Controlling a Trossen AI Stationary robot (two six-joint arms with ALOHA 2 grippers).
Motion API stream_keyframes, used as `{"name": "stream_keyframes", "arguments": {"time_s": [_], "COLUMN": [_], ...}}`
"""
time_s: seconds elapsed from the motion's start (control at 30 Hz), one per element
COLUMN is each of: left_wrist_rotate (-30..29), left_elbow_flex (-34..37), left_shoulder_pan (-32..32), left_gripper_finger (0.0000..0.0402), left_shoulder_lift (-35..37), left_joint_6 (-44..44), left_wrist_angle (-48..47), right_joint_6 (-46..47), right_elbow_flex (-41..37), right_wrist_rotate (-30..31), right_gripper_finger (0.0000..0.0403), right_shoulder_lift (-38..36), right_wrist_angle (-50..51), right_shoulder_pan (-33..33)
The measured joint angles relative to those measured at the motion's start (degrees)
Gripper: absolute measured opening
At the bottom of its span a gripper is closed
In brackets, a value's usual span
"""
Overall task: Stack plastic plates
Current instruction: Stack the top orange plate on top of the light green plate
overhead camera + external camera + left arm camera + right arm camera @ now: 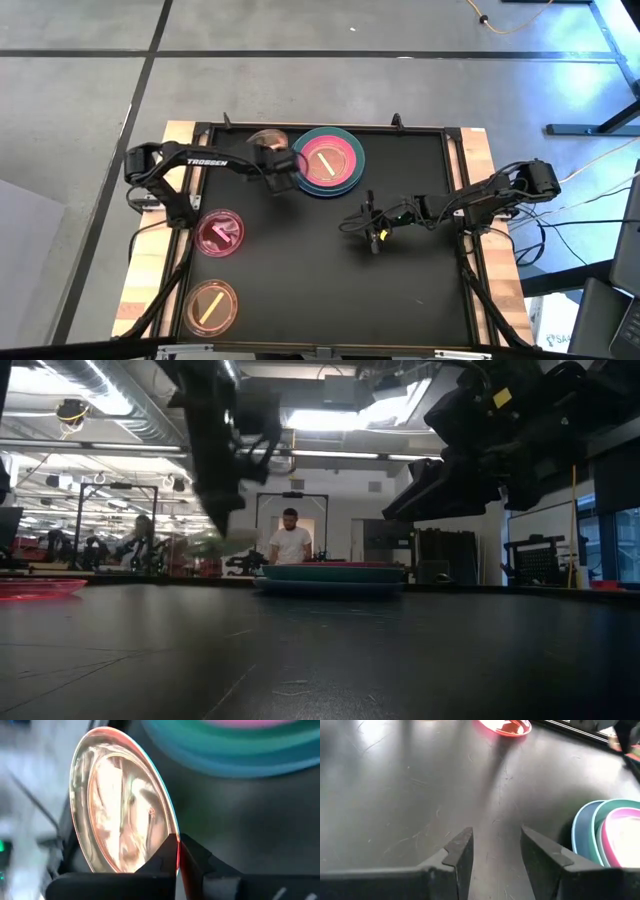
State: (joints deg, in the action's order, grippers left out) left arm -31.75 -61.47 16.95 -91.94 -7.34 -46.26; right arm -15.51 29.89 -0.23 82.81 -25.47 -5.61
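Plastic plates [327,162] on black table [400,280]

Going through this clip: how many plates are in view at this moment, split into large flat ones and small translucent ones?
Large flat plastic plates, stacked at the table's far side: 3 (blue plate, teal plate, pink plate on top).
Small translucent plastic plates: 4 (red plate, orange plate, one lying on the pink plate, one clear pinkish plate held by the left gripper).
Total: 7 plates.

The black table [400,270] bears a plate stack [328,161], a red plate [220,234] and an orange plate [209,307].
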Motion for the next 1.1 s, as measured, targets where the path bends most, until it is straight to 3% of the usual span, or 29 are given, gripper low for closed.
{"name": "stream_keyframes", "arguments": {"time_s": [0.17, 0.37, 0.83, 1.1], "left_wrist_rotate": [0.0, 9.5, 19.1, 18.8], "left_elbow_flex": [-2.4, -2.4, -2.4, -2.4], "left_shoulder_pan": [-5.7, -8.4, -3.5, -2.4], "left_gripper_finger": [0.0003, 0.0005, 0.0006, 0.0006], "left_shoulder_lift": [0.0, 0.0, -4.3, -10.3], "left_joint_6": [15.9, 30.9, 33.4, 33.4], "left_wrist_angle": [9.9, 22.1, 29.5, 31.6], "right_joint_6": [0.0, 0.0, 0.0, 0.0], "right_elbow_flex": [0.0, 0.0, 0.0, 0.1], "right_wrist_rotate": [-0.2, -0.2, -0.2, 0.7], "right_gripper_finger": [0.0152, 0.0152, 0.0152, 0.0152], "right_shoulder_lift": [0.0, 0.0, 0.0, 0.0], "right_wrist_angle": [0.0, 0.0, 0.0, 0.5], "right_shoulder_pan": [0.0, 0.0, 0.0, 0.0]}}
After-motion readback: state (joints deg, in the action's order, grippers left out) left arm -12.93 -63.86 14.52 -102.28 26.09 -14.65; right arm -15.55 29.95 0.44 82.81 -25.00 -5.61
